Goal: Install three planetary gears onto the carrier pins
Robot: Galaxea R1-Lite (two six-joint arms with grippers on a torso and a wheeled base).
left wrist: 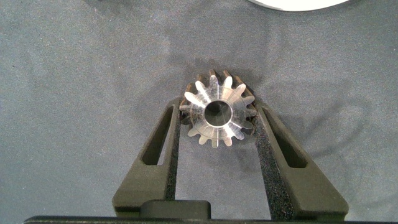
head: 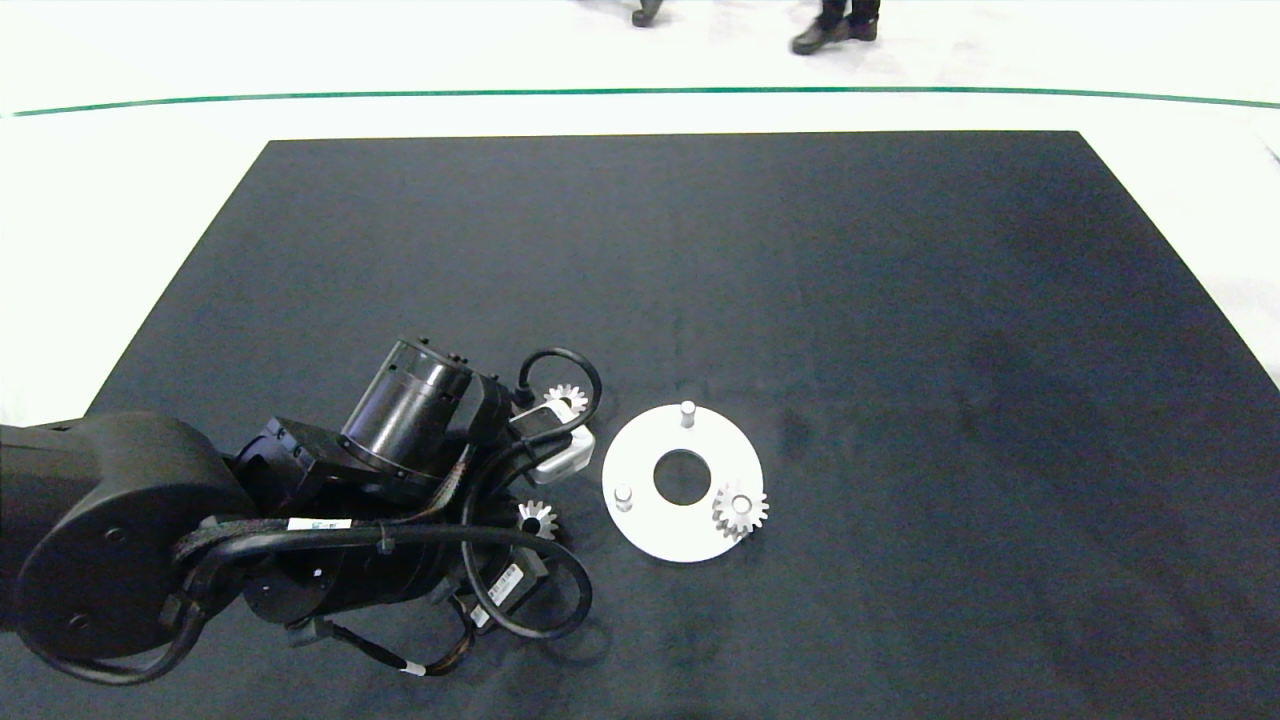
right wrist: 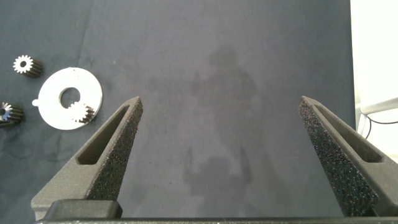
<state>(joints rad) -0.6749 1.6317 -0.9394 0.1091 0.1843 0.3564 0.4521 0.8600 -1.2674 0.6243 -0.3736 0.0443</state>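
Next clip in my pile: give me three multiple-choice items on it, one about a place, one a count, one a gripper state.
1. Where is the left gripper?
A. over the white disc
B. at a loose gear on the mat beside the disc
C. off the mat

2. How many carrier pins are bare?
A. none
B. one
C. two

3. How is the right gripper?
A. open and empty
B. shut on a gear
C. shut on a pin

Key: 1 B, its fingers flank the loose gear near the white disc; 2 C, two bare pins and one mounted gear; 3 A, fingers wide apart over bare mat.
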